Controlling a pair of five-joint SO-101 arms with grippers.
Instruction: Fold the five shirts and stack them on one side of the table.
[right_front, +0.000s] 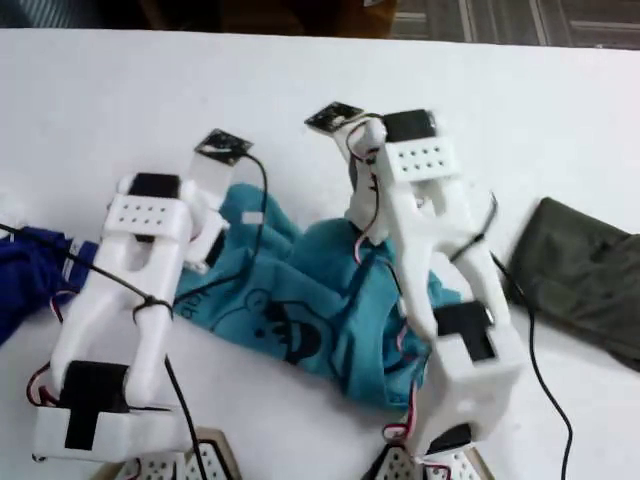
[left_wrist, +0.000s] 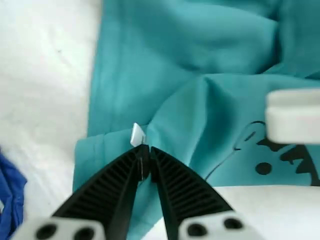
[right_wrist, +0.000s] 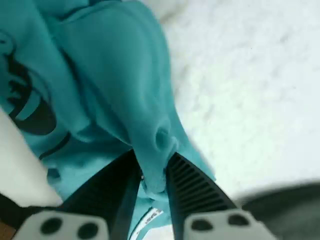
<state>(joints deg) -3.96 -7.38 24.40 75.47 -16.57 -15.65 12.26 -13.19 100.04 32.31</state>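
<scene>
Left hand and right hand each clamp a fold of the teal shirt

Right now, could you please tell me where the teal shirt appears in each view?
High view: teal shirt crumpled at the middle of the table.
Left wrist view: teal shirt, edge pinched by the left tool, near a white tag.
Right wrist view: teal shirt, fold gripped in the right tool.
Shared landmark: the shirt's black print.
</scene>
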